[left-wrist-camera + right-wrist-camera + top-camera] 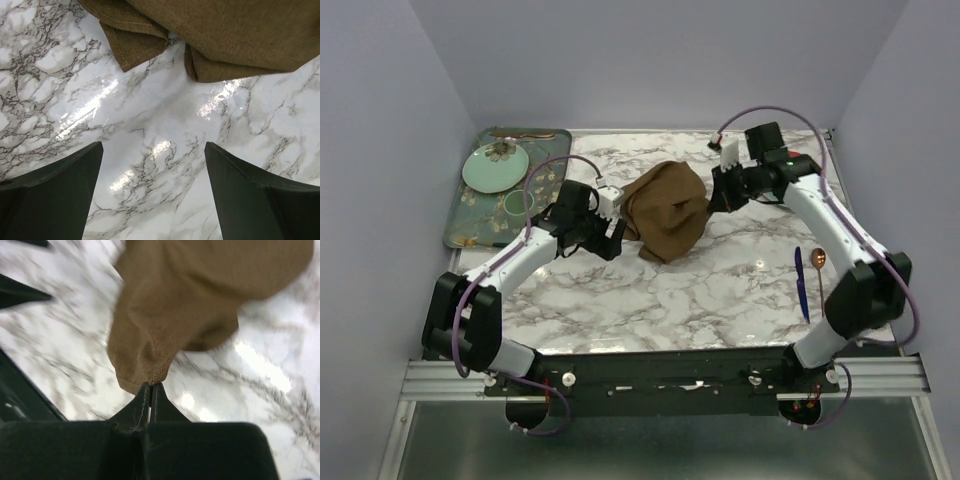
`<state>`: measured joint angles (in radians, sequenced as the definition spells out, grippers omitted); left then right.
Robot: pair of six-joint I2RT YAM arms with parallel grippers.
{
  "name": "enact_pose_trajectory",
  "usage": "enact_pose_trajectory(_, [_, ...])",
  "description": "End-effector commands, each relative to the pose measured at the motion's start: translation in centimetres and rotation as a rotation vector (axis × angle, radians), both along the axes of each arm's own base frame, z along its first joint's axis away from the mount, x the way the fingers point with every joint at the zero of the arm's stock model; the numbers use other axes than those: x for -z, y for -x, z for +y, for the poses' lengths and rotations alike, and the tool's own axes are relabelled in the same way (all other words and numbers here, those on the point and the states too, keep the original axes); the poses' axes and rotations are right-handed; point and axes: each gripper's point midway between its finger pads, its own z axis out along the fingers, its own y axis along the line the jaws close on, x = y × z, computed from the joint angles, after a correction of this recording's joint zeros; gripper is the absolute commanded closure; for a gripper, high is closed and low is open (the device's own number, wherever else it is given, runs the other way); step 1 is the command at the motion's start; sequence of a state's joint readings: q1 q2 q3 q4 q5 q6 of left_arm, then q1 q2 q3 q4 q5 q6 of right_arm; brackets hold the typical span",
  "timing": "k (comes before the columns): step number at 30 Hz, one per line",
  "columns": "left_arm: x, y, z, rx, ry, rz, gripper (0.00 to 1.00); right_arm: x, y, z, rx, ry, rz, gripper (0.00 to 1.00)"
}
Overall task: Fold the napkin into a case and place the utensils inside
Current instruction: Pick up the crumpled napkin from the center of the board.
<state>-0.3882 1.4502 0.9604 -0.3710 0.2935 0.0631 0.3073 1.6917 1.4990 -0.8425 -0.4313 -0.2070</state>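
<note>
The brown napkin point(667, 210) lies bunched in a loose heap at the middle of the marble table. My right gripper point(718, 196) is at its right edge and is shut on a pinch of the cloth point(160, 367), which rises in a peak to the fingertips point(151, 385). My left gripper point(613, 232) hovers just left of the napkin, open, with only bare marble between its fingers point(154, 146); two folded corners of the napkin point(145, 45) lie ahead of it. The utensils lie near the right edge: a blue-handled one point(801, 283) and a thin copper spoon point(819, 268).
A dark green floral tray point(460, 228) sits at the far left with a pale green plate point(496, 167) and a small green cup point(518, 204) on it. Grey walls close in the table on three sides.
</note>
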Motion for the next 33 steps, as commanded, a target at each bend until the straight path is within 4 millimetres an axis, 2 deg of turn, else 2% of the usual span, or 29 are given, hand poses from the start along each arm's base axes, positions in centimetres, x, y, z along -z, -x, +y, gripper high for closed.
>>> enact_pose_trajectory(1, [-1.9, 0.5, -1.1, 0.088, 0.074, -0.113, 0.07, -12.7, 1.2, 3.5, -0.063, -0.324, -0.213, 0.99])
enact_pose_trajectory(2, [-3.0, 0.8, -1.2, 0.097, 0.097, -0.157, 0.06, -14.4, 1.6, 3.7, -0.048, -0.359, -0.227, 0.99])
enact_pose_trajectory(3, [-2.3, 1.8, -1.2, 0.115, 0.111, -0.153, 0.05, -16.4, 1.3, 3.9, -0.041, -0.390, -0.270, 0.99])
enact_pose_trajectory(5, [-4.0, 1.8, -1.5, 0.130, 0.142, -0.254, 0.04, -19.2, 1.9, 4.3, -0.021, -0.463, -0.284, 0.99])
enact_pose_trajectory(6, [-3.5, 2.3, -1.2, 0.130, 0.139, -0.260, 0.03, -20.6, 1.7, 4.6, -0.018, -0.497, -0.317, 0.99])
enact_pose_trajectory(8, [-4.8, 2.3, -1.5, 0.134, 0.146, -0.327, 0.03, -23.4, 1.5, 5.0, 0.009, -0.558, -0.348, 0.99])
enact_pose_trajectory(10, [-5.2, 2.4, -1.5, 0.123, 0.141, -0.358, 0.03, -26.6, 1.0, 5.3, 0.020, -0.610, -0.413, 0.99])
enact_pose_trajectory(14, [-6.9, 3.1, -2.9, 0.130, 0.163, -0.429, 0.03, -31.0, 0.5, 6.7, 0.046, -0.714, -0.466, 0.99])
enact_pose_trajectory(15, [-7.0, 3.7, -3.8, 0.144, 0.174, -0.432, 0.03, -32.3, 0.2, 6.9, 0.042, -0.739, -0.503, 0.99])
enact_pose_trajectory(16, [-7.2, 3.9, -4.2, 0.143, 0.179, -0.437, 0.03, -32.8, -0.1, 7.3, 0.049, -0.753, -0.513, 0.99])
enact_pose_trajectory(18, [-8.7, 3.8, -5.2, 0.114, 0.213, -0.468, 0.03, -35.0, -0.2, 7.8, 0.074, -0.797, -0.559, 0.99])
enact_pose_trajectory(19, [-9.5, 4.2, -6.3, 0.128, 0.238, -0.478, 0.03, -35.5, -0.3, 8.1, 0.081, -0.809, -0.572, 0.99])
enact_pose_trajectory(20, [-9.9, 4.1, -6.6, 0.110, 0.241, -0.488, 0.02, -35.9, -0.8, 8.5, 0.119, -0.820, -0.577, 0.99])
enact_pose_trajectory(21, [-10.9, 4.1, -7.2, 0.099, 0.268, -0.492, 0.02, -37.1, -0.8, 8.6, 0.128, -0.849, -0.607, 0.99])
enact_pose_trajectory(22, [-11.5, 4.8, -8.6, 0.114, 0.295, -0.496, 0.02, -37.6, -1.0, 8.8, 0.146, -0.865, -0.612, 0.99])
enact_pose_trajectory(25, [-12.4, 4.8, -10.2, 0.096, 0.314, -0.513, 0.02, -39.2, -2.0, 9.1, 0.232, -0.901, -0.649, 0.99])
enact_pose_trajectory(26, [-12.1, 5.3, -11.5, 0.122, 0.318, -0.514, 0.02, -38.9, -2.9, 9.4, 0.273, -0.903, -0.646, 0.99])
enact_pose_trajectory(29, [-11.5, 5.1, -12.9, 0.123, 0.283, -0.544, 0.04, -38.8, -4.4, 9.3, 0.340, -0.909, -0.650, 0.99])
enact_pose_trajectory(33, [-11.4, 4.0, -14.1, 0.082, 0.262, -0.599, 0.09, -36.8, -6.5, 8.7, 0.449, -0.862, -0.635, 0.99])
